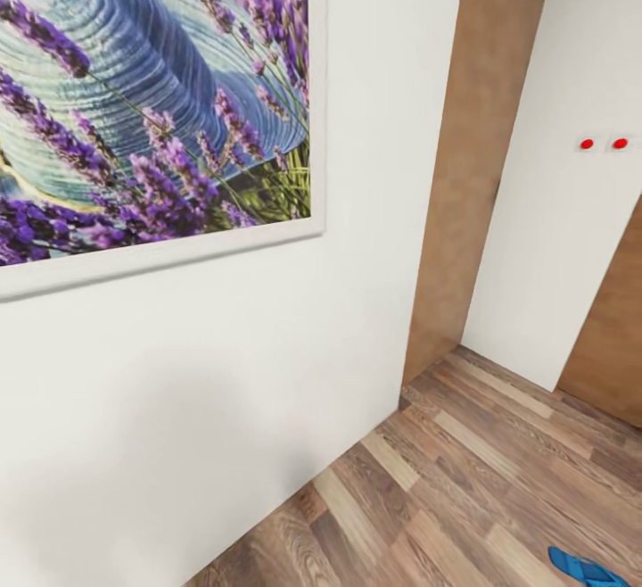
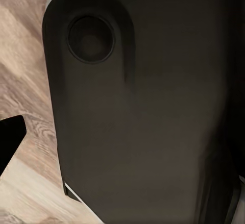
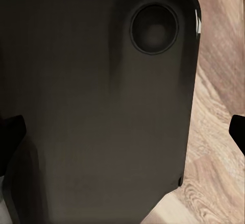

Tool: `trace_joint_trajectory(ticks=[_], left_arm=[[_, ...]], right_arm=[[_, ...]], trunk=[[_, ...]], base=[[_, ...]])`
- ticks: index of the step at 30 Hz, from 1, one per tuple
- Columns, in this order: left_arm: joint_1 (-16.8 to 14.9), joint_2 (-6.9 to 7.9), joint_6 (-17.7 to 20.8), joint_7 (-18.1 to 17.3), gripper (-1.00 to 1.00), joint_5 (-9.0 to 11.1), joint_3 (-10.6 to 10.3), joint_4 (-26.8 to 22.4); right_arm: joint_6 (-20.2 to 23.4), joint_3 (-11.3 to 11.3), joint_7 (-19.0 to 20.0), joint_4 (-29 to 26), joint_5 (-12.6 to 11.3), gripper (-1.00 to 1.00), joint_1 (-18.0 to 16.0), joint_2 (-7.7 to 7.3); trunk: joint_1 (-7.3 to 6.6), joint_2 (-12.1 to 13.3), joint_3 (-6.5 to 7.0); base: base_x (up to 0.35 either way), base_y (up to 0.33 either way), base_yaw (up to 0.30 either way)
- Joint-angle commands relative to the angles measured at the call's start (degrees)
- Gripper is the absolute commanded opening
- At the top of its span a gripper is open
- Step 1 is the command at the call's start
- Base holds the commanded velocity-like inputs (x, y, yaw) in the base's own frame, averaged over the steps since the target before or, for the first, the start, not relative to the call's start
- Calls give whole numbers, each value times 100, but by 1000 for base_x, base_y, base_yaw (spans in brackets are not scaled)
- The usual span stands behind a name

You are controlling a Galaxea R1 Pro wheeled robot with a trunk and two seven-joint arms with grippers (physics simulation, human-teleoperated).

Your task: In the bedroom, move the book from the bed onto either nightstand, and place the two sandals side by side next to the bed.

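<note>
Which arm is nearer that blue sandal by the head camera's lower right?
Probably right, though hedged: the sandal lies on the floor at the robot's right. Both wrist cameras face dark robot bodywork over floor planks, showing no sandal, so neither arm's position is confirmed.

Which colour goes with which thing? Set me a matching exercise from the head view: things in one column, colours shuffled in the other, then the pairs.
Things:
1. sandal
2. flowers in the picture
3. two round buttons on the wall
4. floor

Colours:
A. red
B. brown wood planks
C. bright blue
D. purple

Pairs: 1-C, 2-D, 3-A, 4-B
</note>
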Motion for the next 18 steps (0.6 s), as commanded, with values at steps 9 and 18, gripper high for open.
trace_joint_trajectory(ticks=[9,18], left_arm=[[-2,2,-30,-17,100,-3,-10,4],[-5,2,-146,-17,100,-5,-12,4]], right_arm=[[-19,1,2,9,0,100,-1,1],[-20,1,2,12,6,100,-1,1]], trunk=[[4,-2,-4],[4,-2,-4]], base=[[333,100,-295],[191,52,-295]])
